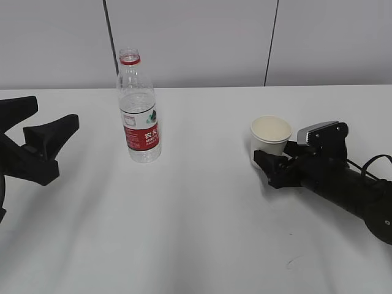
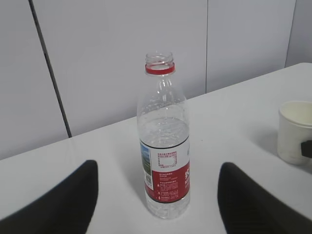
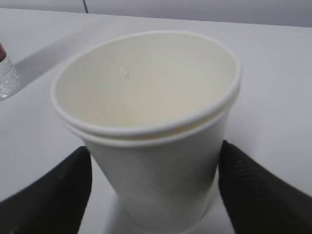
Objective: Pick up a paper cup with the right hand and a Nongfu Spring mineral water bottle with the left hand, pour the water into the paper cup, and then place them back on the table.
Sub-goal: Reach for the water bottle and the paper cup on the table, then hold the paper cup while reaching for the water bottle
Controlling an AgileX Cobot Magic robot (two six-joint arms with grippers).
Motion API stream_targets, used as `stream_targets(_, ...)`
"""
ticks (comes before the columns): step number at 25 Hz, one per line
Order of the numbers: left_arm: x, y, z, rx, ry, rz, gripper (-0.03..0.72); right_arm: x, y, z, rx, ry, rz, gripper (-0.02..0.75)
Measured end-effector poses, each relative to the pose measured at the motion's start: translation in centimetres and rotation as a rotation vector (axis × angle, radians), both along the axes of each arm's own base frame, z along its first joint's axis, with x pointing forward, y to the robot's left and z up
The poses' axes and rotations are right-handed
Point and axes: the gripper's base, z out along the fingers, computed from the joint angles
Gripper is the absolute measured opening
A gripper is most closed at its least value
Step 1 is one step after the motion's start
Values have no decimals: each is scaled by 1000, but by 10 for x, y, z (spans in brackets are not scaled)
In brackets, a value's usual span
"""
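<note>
The Nongfu Spring mineral water bottle (image 1: 139,110) stands upright and uncapped on the white table (image 1: 196,233), left of centre. My left gripper (image 1: 52,114) is open and empty, well to the left of the bottle. In the left wrist view the bottle (image 2: 165,161) stands centred ahead, between and beyond the open left gripper (image 2: 158,168). The paper cup (image 1: 270,138) stands upright on the table at the right. My right gripper (image 1: 272,158) is open, with one finger on each side of the cup's lower wall. The right wrist view shows the empty cup (image 3: 151,126) between the fingers (image 3: 53,195).
A grey panelled wall (image 1: 196,37) runs behind the table's far edge. The cup also shows at the right edge of the left wrist view (image 2: 295,131). The bottle's base shows at the left edge of the right wrist view (image 3: 7,75).
</note>
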Motion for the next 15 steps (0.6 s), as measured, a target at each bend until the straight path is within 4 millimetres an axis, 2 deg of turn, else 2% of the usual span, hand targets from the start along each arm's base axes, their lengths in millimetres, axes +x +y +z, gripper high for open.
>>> stream_targets(5,0,0,0,0,0,0,463,0,0,0,1,1,1,652)
stream_targets(9,0,0,0,0,0,0,463,1,-1,0,4,-1,-12,659)
stream_targets(15,0,0,0,0,0,0,463,13,0,0,29,-17,-14,659)
